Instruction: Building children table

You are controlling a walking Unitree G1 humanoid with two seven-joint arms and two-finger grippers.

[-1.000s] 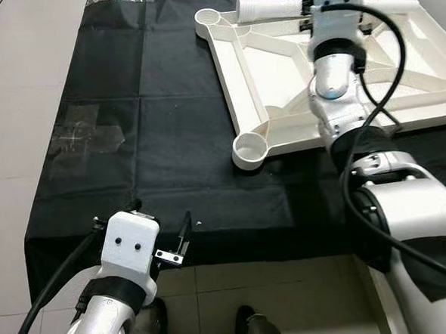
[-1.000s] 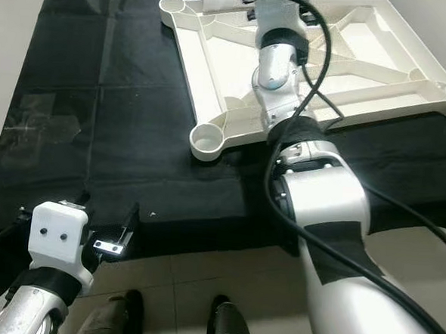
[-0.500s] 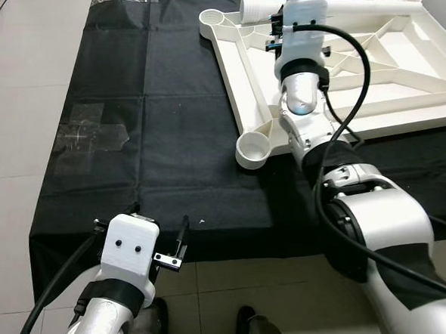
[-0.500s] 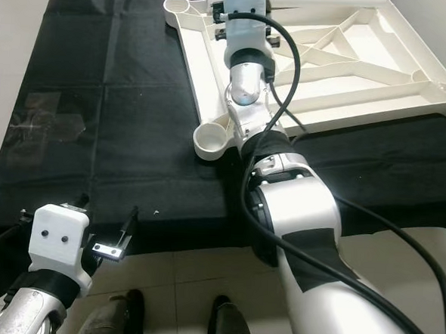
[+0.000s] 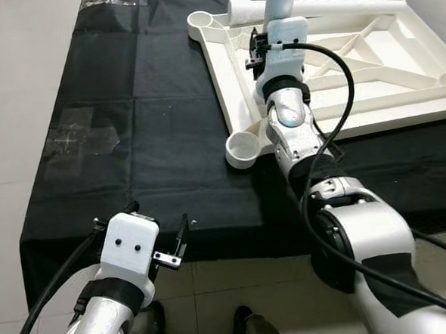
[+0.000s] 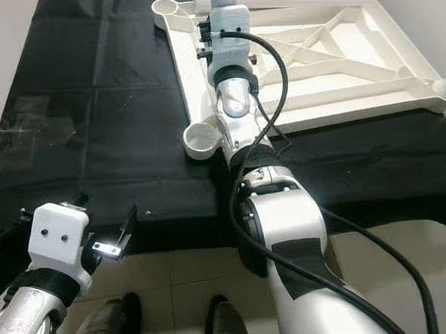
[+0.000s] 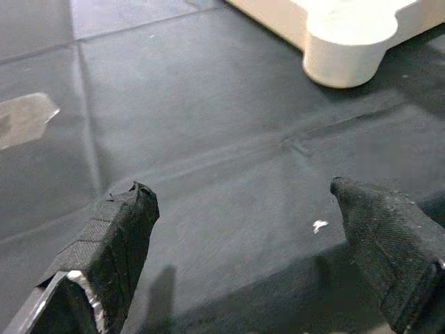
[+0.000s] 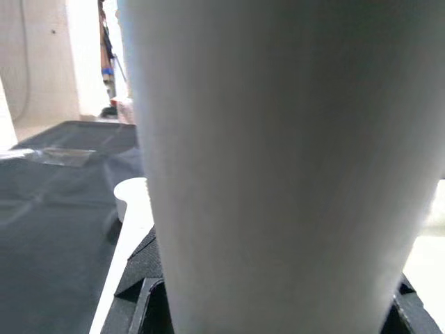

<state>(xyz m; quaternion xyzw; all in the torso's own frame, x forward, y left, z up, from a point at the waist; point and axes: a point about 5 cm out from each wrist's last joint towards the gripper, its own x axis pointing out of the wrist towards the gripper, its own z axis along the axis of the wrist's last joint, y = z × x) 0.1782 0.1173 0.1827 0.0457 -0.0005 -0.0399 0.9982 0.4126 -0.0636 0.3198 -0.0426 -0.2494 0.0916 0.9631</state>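
The right gripper (image 5: 254,51) pinches an upright white table leg (image 8: 278,160) between its fingers, over the upturned tabletop (image 5: 381,63) on the black cloth (image 5: 134,131). The left gripper (image 7: 243,236) hangs spread and empty.

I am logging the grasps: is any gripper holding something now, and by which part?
The right gripper holds a white table leg, upright, on its shaft; the exact height cannot be told. The left gripper is open, holding nothing.

White table leg (image 8: 278,160) blocks most of right wrist view, hiding right gripper's fingertips. Upturned tabletop (image 5: 410,80) cut off at right edge. Leg's top leaves frame.
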